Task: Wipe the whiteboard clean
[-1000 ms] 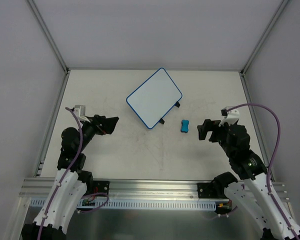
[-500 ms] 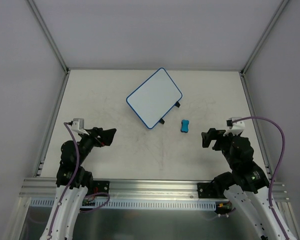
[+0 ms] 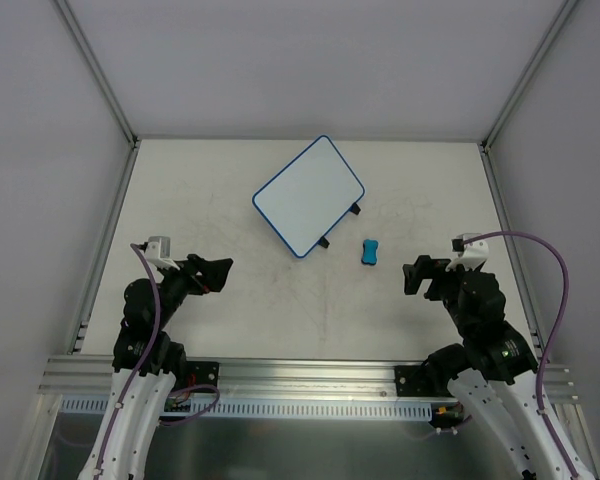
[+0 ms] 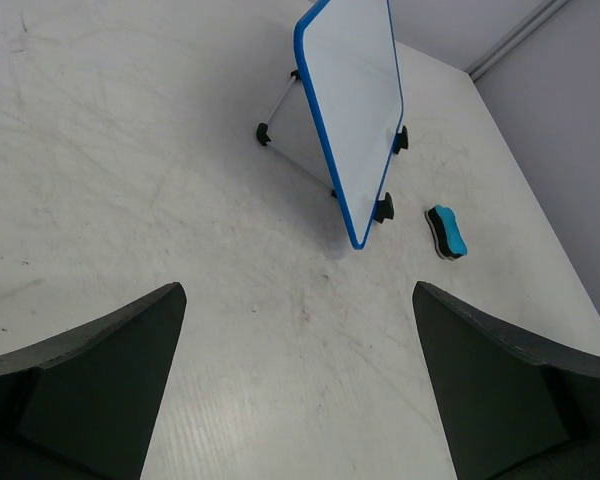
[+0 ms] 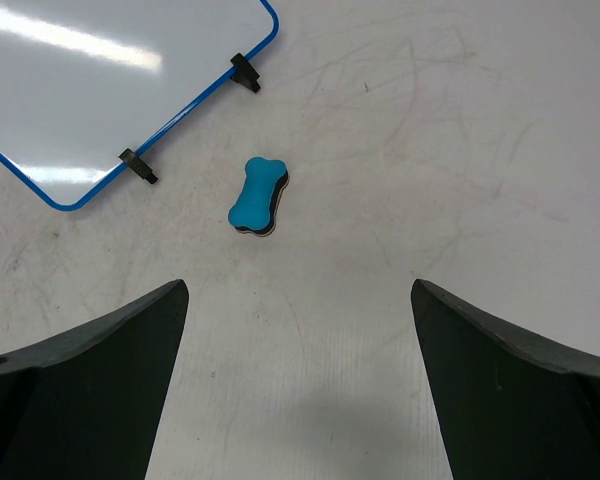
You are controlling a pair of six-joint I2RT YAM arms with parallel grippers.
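Note:
The whiteboard (image 3: 308,195), white with a thin blue rim and two black tabs, lies turned diagonally at the middle back of the table. It also shows in the left wrist view (image 4: 352,100) and the right wrist view (image 5: 110,80). Its face looks blank. The blue bone-shaped eraser (image 3: 369,252) lies just right of it, also in the right wrist view (image 5: 257,196) and the left wrist view (image 4: 447,231). My left gripper (image 3: 220,270) is open and empty, well left of the board. My right gripper (image 3: 412,275) is open and empty, right of the eraser.
The table top (image 3: 310,320) is scuffed with faint marks. White walls with metal frame posts close in the left, right and back sides. A metal rail (image 3: 300,375) runs along the near edge by the arm bases.
Both arms have drawn back toward their bases over the last second, most of it early on. The whiteboard and eraser have not moved.

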